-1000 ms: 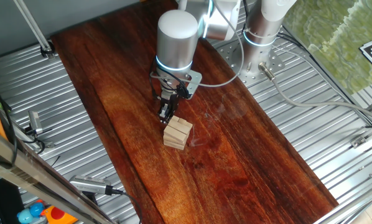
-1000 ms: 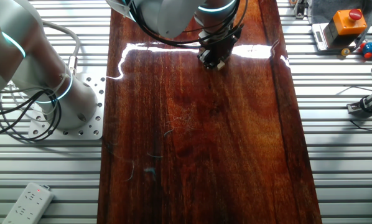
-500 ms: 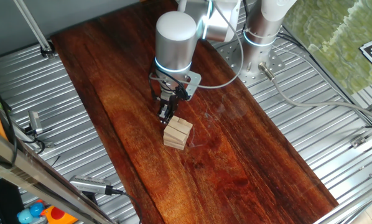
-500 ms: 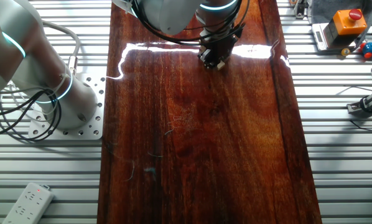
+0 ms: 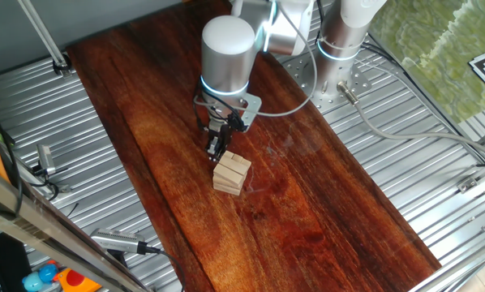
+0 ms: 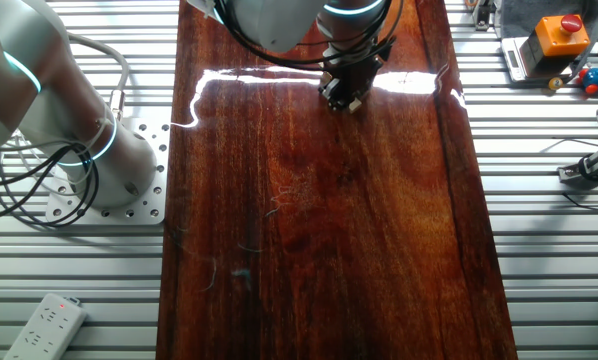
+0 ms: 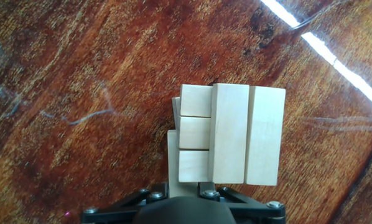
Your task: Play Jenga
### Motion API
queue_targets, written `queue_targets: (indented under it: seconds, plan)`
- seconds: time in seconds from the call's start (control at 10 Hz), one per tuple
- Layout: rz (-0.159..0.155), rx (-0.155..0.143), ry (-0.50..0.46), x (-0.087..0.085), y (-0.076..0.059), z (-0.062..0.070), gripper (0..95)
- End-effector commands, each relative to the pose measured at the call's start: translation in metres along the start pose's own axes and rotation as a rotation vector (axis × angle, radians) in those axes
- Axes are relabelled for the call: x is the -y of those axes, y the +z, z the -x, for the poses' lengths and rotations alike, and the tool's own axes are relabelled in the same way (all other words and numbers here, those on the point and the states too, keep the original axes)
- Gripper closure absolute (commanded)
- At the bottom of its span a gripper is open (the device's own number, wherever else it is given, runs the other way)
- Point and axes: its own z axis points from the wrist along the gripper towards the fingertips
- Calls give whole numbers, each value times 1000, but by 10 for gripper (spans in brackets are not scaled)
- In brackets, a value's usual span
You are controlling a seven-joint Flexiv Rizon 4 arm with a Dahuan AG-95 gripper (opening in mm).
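Note:
The Jenga stack (image 5: 232, 173) of pale wooden blocks stands mid-board, a few layers high. In the hand view the stack (image 7: 245, 134) fills the centre, its top layer running crosswise to the three block ends below it. A lower block (image 7: 173, 158) sticks out of the stack's near side toward my hand. My gripper (image 5: 216, 148) hangs at the stack's upper-left side, and in the hand view the gripper (image 7: 183, 185) is shut on that protruding block's end. In the other fixed view the gripper (image 6: 345, 92) hides nearly all of the stack.
The dark wooden board (image 5: 307, 211) lies on a ribbed metal table (image 5: 437, 195). The arm's base (image 6: 39, 120) and cables stand left of the board. A power strip (image 6: 41, 325), a red-button box (image 6: 559, 35) and small tools lie off the board.
My wrist has stayed where it was, beside the stack. The stack itself has stayed put.

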Motion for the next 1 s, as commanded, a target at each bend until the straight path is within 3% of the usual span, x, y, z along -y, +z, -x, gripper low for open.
queue_targets:
  seconds: [0.1,1.0]
  plan:
    - [17,3,0,0,-1,0,950]
    - [27,5,-1,-1,-1,1,950]
